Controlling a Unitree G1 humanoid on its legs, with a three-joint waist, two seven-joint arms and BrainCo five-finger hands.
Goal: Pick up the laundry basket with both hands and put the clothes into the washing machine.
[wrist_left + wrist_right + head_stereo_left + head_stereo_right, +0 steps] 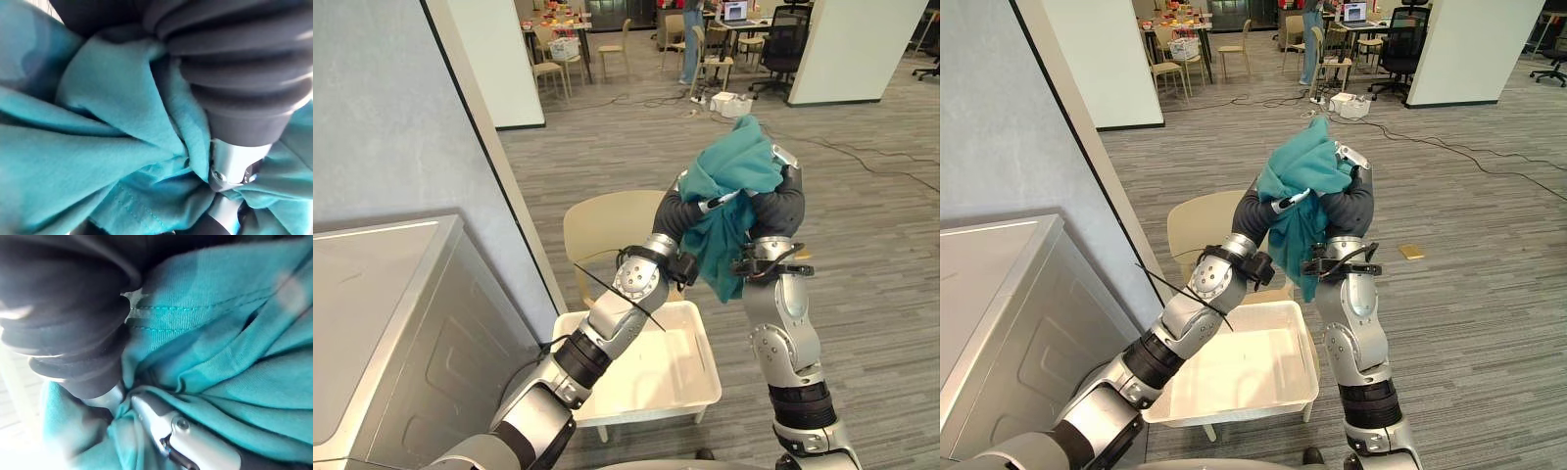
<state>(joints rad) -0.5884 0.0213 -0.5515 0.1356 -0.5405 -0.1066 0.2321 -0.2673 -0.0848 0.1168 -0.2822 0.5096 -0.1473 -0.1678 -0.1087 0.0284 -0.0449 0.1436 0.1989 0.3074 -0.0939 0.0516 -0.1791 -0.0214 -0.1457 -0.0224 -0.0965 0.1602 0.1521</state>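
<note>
A teal cloth (734, 186) hangs bunched in the air between my two raised hands, its tail drooping toward the basket. My left hand (693, 204) comes up from the lower left, and one silver finger lies curled across the cloth's front. My right hand (783, 201) grips the bunch from the other side, fingers sunk in the folds (230, 357). The left wrist view shows the teal folds (112, 147) pressed close against the hand. Below the hands sits the white laundry basket (646, 409), nothing inside it. The grey washing machine (391, 323) stands at my lower left.
The basket rests on a beige chair (602, 230) against a grey partition wall (391, 117). Grey carpet floor (871, 255) stretches to the right. Far behind are tables, chairs (617, 44) and a person (690, 39) standing by a desk.
</note>
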